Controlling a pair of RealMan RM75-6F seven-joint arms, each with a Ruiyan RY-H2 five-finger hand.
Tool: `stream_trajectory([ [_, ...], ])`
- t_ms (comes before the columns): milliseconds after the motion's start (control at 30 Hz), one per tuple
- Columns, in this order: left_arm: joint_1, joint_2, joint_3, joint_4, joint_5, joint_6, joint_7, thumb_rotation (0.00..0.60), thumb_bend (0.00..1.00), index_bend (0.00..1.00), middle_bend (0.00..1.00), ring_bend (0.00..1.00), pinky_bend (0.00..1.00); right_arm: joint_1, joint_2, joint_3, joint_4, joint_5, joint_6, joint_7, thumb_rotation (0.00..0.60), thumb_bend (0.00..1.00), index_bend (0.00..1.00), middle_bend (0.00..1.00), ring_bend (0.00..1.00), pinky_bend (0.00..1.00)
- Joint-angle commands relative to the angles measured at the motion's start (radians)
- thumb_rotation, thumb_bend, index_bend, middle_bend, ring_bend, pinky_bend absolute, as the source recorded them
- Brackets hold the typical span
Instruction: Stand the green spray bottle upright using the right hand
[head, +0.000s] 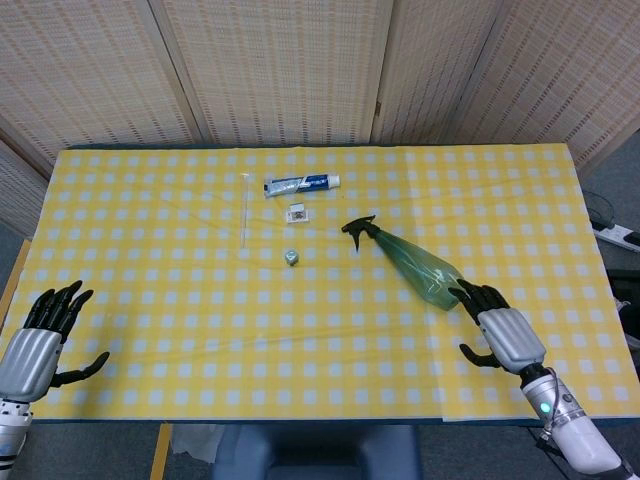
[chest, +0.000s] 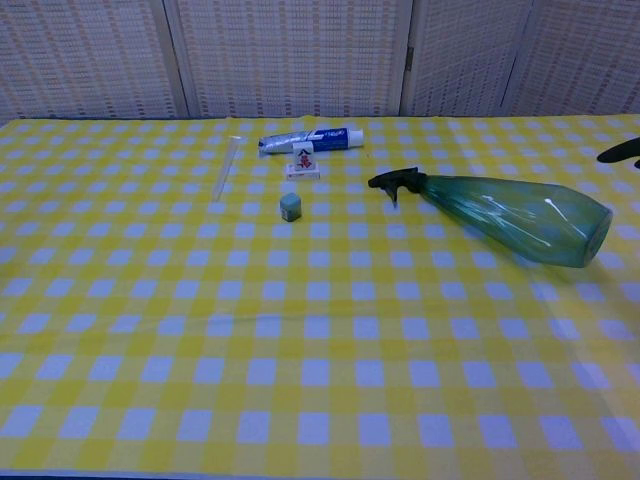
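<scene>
The green spray bottle (head: 418, 265) lies on its side on the yellow checked table, black nozzle toward the middle, wide base toward the right. In the chest view the green spray bottle (chest: 510, 215) lies at right centre. My right hand (head: 502, 331) hovers just beyond the bottle's base, fingers spread, holding nothing; its fingertips are close to the base, and contact cannot be judged. One dark fingertip (chest: 620, 152) shows at the chest view's right edge. My left hand (head: 38, 345) rests open at the front left corner, far from the bottle.
A toothpaste tube (head: 301, 183) lies at the back centre, with a small card (head: 297, 212) and a small green cube (head: 291, 257) in front of it. A thin clear rod (head: 244, 208) lies to their left. Screens stand behind the table.
</scene>
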Motion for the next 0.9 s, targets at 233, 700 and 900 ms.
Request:
stream_trajectory([
  [233, 0.001, 0.005, 0.002, 0.002, 0.006, 0.003, -0.008, 0.418, 0.31, 0.0, 0.0, 0.08, 0.0, 0.124, -0.028, -0.031, 0.004, 0.041, -0.186, 0.058, 0.6, 0.39, 0.0, 0.0, 0.0, 0.0],
  [700, 0.003, 0.001, -0.001, 0.006, 0.001, 0.007, 0.001, 0.418, 0.31, 0.0, 0.0, 0.08, 0.0, 0.254, -0.08, -0.03, 0.191, 0.367, -0.299, -0.044, 0.6, 0.39, 0.0, 0.0, 0.0, 0.0],
  [900, 0.004, 0.001, -0.002, 0.006, -0.002, 0.005, -0.001, 0.416, 0.31, 0.0, 0.0, 0.08, 0.0, 0.318, -0.111, -0.008, 0.289, 0.53, -0.234, -0.14, 0.6, 0.39, 0.0, 0.0, 0.0, 0.0],
])
